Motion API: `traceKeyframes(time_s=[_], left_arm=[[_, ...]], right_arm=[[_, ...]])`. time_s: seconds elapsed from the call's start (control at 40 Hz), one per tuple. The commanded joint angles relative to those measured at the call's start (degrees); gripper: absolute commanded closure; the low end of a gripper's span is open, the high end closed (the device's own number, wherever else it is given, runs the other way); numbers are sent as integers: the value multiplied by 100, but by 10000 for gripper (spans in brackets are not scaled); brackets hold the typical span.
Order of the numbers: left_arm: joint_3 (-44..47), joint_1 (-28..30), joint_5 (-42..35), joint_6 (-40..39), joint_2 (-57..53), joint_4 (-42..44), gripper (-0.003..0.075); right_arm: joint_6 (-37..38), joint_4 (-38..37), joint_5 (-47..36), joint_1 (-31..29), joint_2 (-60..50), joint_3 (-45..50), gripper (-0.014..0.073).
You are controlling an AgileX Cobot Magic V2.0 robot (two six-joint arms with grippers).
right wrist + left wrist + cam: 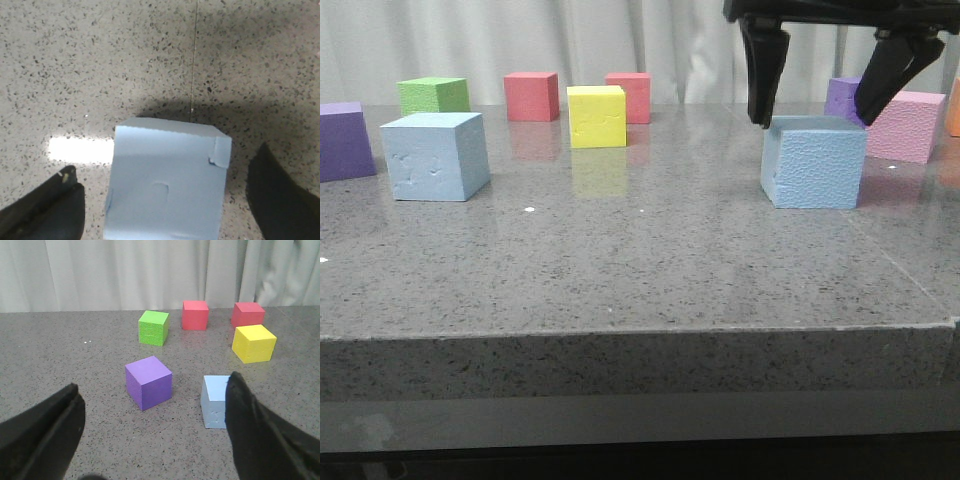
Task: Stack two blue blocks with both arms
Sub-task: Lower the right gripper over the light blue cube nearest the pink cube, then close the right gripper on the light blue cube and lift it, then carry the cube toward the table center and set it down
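The pebbled blue block sits on the grey table at the right. My right gripper hangs open just above it, one finger over each side. In the right wrist view the block's top lies between the spread fingers of the right gripper, which do not touch it. The smoother blue block with small dents sits at the left. It also shows in the left wrist view, partly behind one finger. My left gripper is open and empty, and is out of the front view.
A purple cube sits beside the left blue block, also in the left wrist view. A green cube, two red cubes, a yellow cube, a pink cube and another purple cube stand behind. The table's front edge is near.
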Motion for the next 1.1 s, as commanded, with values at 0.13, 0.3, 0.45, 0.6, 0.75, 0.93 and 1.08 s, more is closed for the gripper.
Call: traceKeyframes(time_s=[0.13,0.3,0.45,0.6,0.75,0.93,1.08], left_arm=[[-188,12,-505,-43,61,-7,154],[-188,12,-505,-43,61,-7,154],[-188,12,-505,-43,61,-7,154],[-188,12,-505,-43,61,-7,154],[-188,12,-505,-43,61,-7,154],[-188,12,-505,-43,61,-7,154],[-188,12,-505,-43,61,-7,154]], right_arm=[[8,-77,-384,-14,-36,-195,-58],[8,-77,-321,-14,98,-195,19],[8,0,-220,-8,88,-271,141],[8,124,169,62,60,-528,148],[17,124,303,377,26,-780,148],[680,-133,10,881,63,-880,148],[1462,-688,-176,1263,202,-880,148]])
